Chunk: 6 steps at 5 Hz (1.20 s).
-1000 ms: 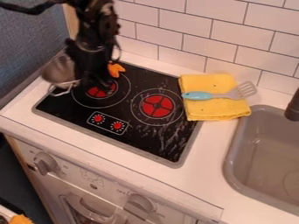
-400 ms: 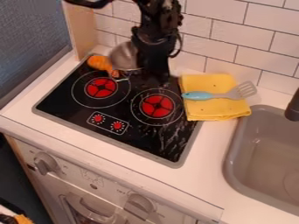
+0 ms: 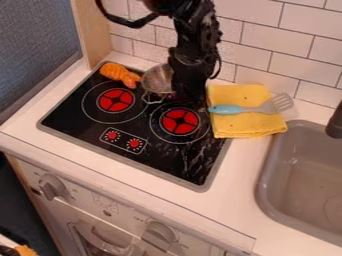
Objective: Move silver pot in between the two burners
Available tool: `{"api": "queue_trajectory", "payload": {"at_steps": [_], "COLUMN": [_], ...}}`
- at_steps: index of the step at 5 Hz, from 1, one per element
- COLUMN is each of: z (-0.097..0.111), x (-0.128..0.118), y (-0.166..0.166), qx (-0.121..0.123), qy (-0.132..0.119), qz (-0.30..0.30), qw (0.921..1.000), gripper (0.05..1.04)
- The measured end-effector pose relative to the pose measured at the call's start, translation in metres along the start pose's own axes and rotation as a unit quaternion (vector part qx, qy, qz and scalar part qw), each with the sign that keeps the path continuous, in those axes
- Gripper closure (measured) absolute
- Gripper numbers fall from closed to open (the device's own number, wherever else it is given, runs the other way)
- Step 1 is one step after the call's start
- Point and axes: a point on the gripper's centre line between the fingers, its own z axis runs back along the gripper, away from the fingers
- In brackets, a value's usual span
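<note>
The black gripper (image 3: 190, 100) hangs over the back of the stovetop, just behind the right burner (image 3: 180, 121). Against its left side is the silver pot (image 3: 157, 79), partly covered by the arm, with its wire handle toward the front. The pot appears behind the space between the right burner and the left burner (image 3: 115, 100). The gripper's fingers are nearly closed, and they hold the pot.
An orange toy (image 3: 119, 74) lies at the stove's back left corner, close to the pot. Right of the stove, a yellow towel (image 3: 244, 122) carries a blue-handled spatula (image 3: 227, 109). Farther right is the grey sink (image 3: 300, 170). A tiled wall (image 3: 264, 45) stands behind.
The gripper and pot have moved right together from the stove's left side, and lately a little toward the front. The orange toy, earlier mostly covered by the arm, is now in full view.
</note>
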Motion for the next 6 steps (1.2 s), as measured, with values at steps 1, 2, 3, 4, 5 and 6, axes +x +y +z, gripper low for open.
{"api": "queue_trajectory", "payload": {"at_steps": [1, 2, 3, 4, 5, 6], "z": [-0.002, -0.005, -0.005, -0.005, 0.003, 0.022], "x": [0.000, -0.002, -0.004, -0.007, -0.008, -0.007], "y": [0.000, 0.001, 0.001, 0.000, 0.001, 0.009], "qx": [-0.001, 0.001, 0.003, 0.000, 0.003, 0.020], "qy": [0.001, 0.007, 0.011, 0.018, 0.018, 0.017], "qz": [-0.005, -0.003, 0.008, 0.012, 0.015, 0.016], "qw": [1.0000, 1.0000, 0.9999, 0.9998, 0.9997, 0.9995], "gripper": [0.964, 0.761, 0.467, 0.173, 0.070, 0.075]}}
